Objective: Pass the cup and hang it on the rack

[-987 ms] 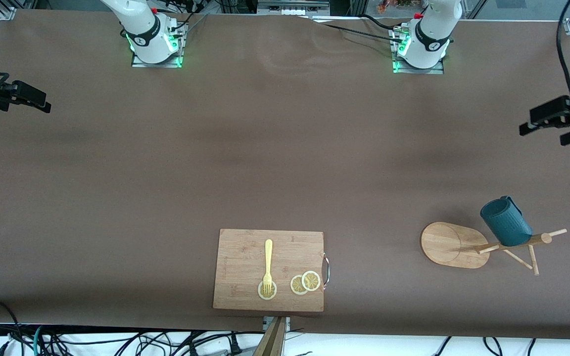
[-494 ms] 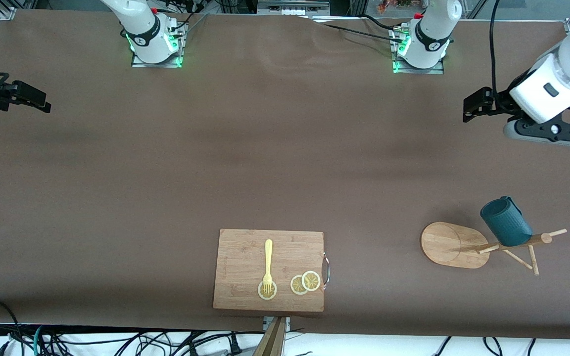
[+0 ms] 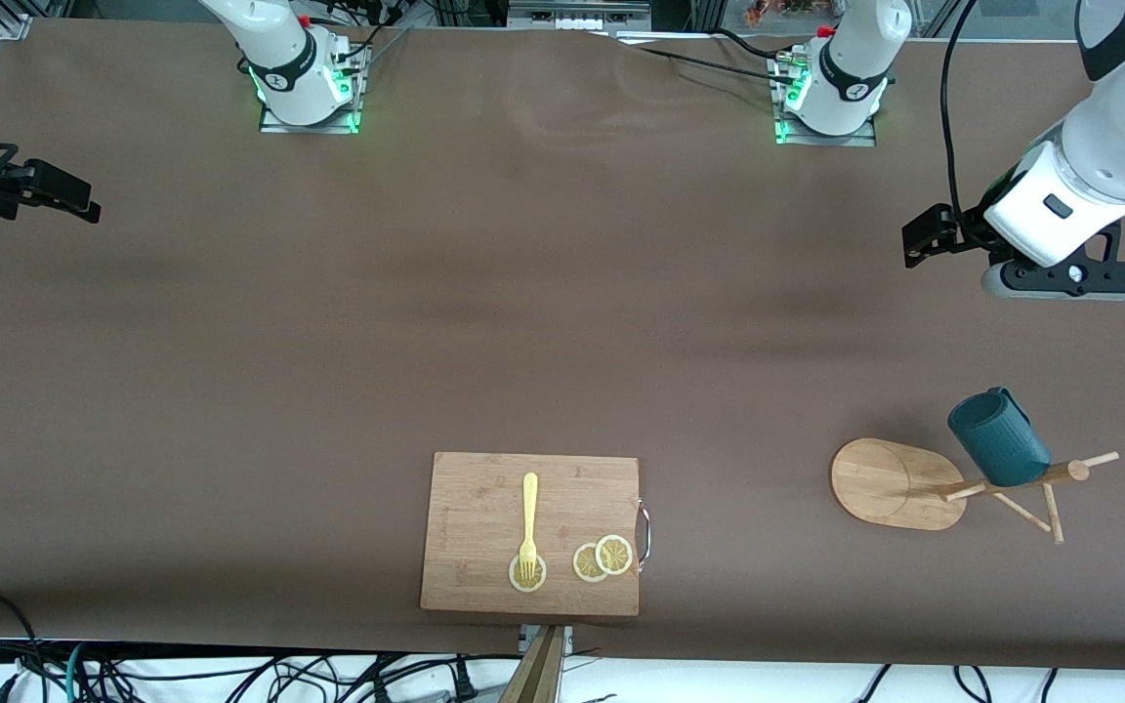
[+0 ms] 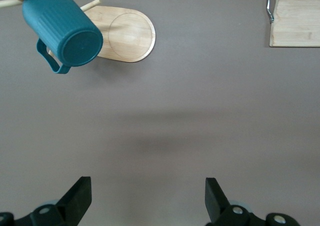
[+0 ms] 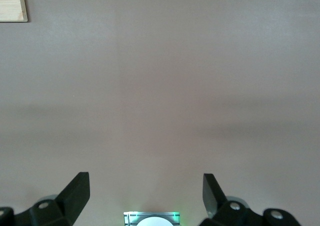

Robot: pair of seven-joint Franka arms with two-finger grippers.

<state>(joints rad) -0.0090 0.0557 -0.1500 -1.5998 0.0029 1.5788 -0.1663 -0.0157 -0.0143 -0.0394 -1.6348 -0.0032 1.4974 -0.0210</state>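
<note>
The dark teal cup (image 3: 999, 437) hangs tilted on the bamboo rack (image 3: 885, 481) at the left arm's end of the table, near the front camera. In the left wrist view the cup (image 4: 62, 28) shows its flat bottom and handle, with the rack's oval base (image 4: 125, 33) under it. My left gripper (image 3: 1061, 281) hovers over bare table between the left arm's base and the rack, open (image 4: 147, 198) and empty. My right gripper (image 3: 60, 193) waits at the right arm's end of the table, open (image 5: 145, 193) with nothing between its fingers.
A wooden cutting board (image 3: 530, 532) lies near the table's front edge at the middle, with a yellow fork (image 3: 528, 517) and lemon slices (image 3: 602, 558) on it. Its corner shows in both wrist views (image 4: 295, 26) (image 5: 11, 3). The right arm's base (image 5: 151, 219) shows too.
The left arm has swung in from the table's end, bringing its hand farther over the table and turning it. The cup, the rack and the right arm have not moved.
</note>
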